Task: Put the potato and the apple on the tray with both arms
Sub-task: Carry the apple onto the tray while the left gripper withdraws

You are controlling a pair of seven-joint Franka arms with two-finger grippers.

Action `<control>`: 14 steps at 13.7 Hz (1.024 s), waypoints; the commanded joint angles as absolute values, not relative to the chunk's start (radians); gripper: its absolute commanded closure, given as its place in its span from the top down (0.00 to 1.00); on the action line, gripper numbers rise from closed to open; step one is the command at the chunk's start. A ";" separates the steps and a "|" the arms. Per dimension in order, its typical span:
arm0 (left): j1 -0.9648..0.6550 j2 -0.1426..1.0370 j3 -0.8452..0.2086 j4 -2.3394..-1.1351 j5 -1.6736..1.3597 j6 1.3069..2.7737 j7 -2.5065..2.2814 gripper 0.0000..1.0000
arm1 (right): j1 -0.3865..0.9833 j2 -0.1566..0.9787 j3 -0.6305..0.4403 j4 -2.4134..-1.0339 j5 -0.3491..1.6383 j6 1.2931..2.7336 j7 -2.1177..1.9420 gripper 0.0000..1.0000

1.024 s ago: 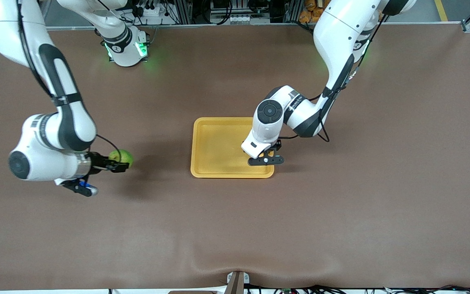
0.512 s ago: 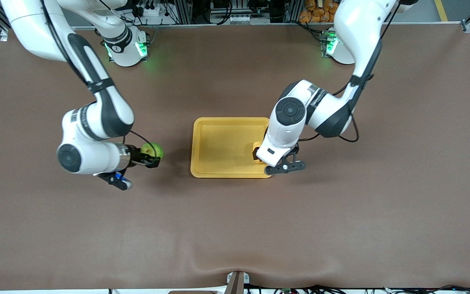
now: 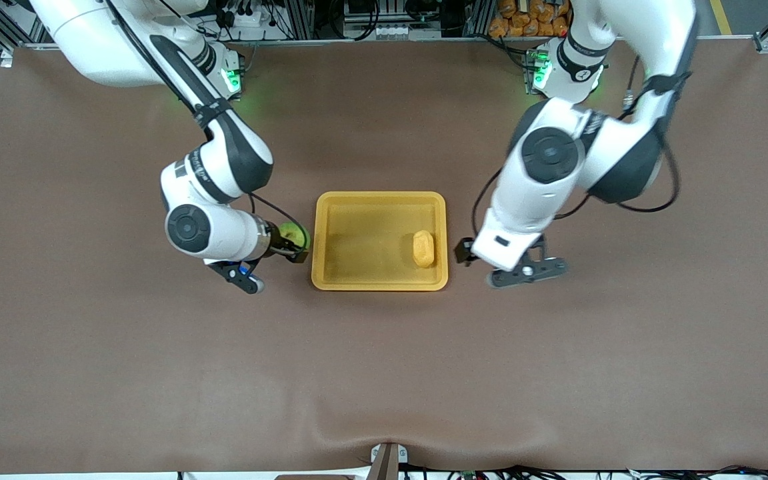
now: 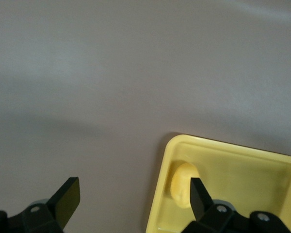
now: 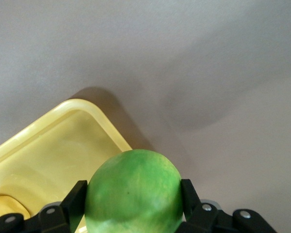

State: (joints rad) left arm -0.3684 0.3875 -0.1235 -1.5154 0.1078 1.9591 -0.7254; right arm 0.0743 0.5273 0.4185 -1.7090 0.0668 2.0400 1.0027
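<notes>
The yellow-orange tray (image 3: 364, 233) lies mid-table. The potato (image 3: 423, 248) lies in it, close to the rim toward the left arm's end; it also shows in the left wrist view (image 4: 183, 183). My left gripper (image 3: 465, 252) is open and empty, over the table just outside that rim of the tray (image 4: 233, 162). My right gripper (image 3: 295, 248) is shut on the green apple (image 3: 293, 235), over the table beside the tray's rim at the right arm's end. In the right wrist view the apple (image 5: 133, 191) fills the jaws, with the tray (image 5: 48, 141) just past it.
The brown table mat (image 3: 384, 373) is bare around the tray. Both arm bases with green lights stand at the table's edge farthest from the front camera.
My left gripper let go of the potato in the tray and drew off toward the left arm's end. My right arm carried the apple toward the tray.
</notes>
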 commanded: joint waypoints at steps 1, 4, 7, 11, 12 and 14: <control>-0.306 0.309 -0.133 -1.526 0.115 1.890 -0.681 1.00 | 0.087 0.577 0.448 -1.707 0.009 2.101 1.103 0.00; -0.240 0.258 -0.132 -1.526 0.114 1.836 -0.595 1.00 | 0.120 0.626 0.457 -1.707 -0.018 2.180 1.195 0.00; -0.184 0.210 -0.124 -1.526 0.129 1.770 -0.589 1.00 | 0.152 0.630 0.457 -1.707 -0.029 2.184 1.232 0.00; -0.109 0.149 -0.126 -1.525 0.129 1.711 -0.405 1.00 | 0.183 0.656 0.456 -1.712 -0.037 2.244 1.275 0.00; -0.104 0.135 -0.124 -1.525 0.124 1.692 -0.373 1.00 | 0.184 0.667 0.456 -1.710 -0.040 2.252 1.279 0.00; -0.101 0.117 -0.111 -1.523 0.123 1.663 -0.316 1.00 | 0.189 0.687 0.454 -1.712 -0.067 2.273 1.305 0.00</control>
